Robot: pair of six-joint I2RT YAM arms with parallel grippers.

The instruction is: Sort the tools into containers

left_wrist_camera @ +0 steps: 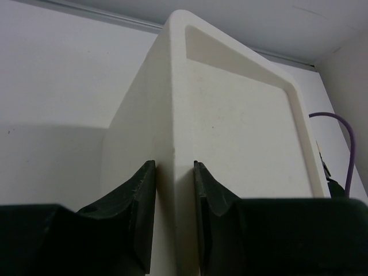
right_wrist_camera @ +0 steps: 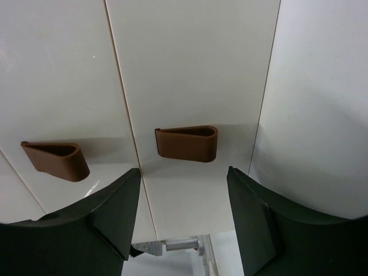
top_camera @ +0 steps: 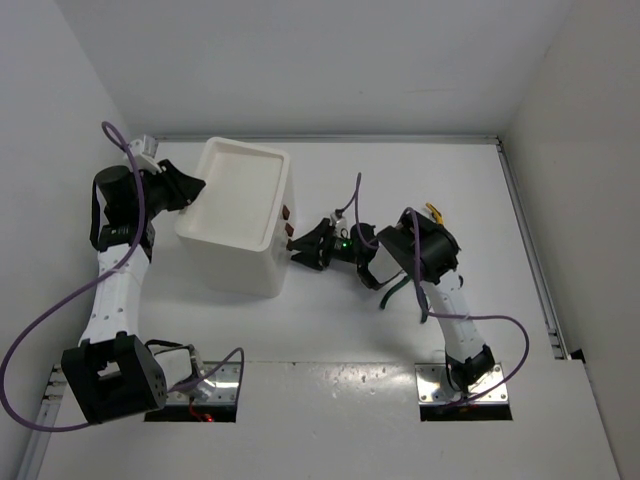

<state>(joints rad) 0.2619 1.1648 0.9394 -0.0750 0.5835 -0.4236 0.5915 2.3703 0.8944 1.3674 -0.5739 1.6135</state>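
The tall white box [top_camera: 240, 215] stands left of centre, its tray top empty and its drawers shut. My left gripper [top_camera: 197, 193] is at its left rim; in the left wrist view its jaws [left_wrist_camera: 174, 167] are closed on the rim of the box [left_wrist_camera: 230, 115]. My right gripper [top_camera: 303, 250] is open, just in front of the drawer fronts. A brown knob [right_wrist_camera: 187, 144] lies ahead between its jaws [right_wrist_camera: 184, 172], untouched, with a second knob [right_wrist_camera: 54, 160] to the left. Yellow-handled pliers [top_camera: 434, 211] peek out behind the right arm. A dark green handle [top_camera: 397, 290] shows under it. Other tools are hidden.
White walls close the table at the back and at both sides. A metal rail [top_camera: 530, 260] runs along the right edge. Purple cables [top_camera: 60, 320] loop from both arms. Both arm bases [top_camera: 460, 385] sit at the near edge.
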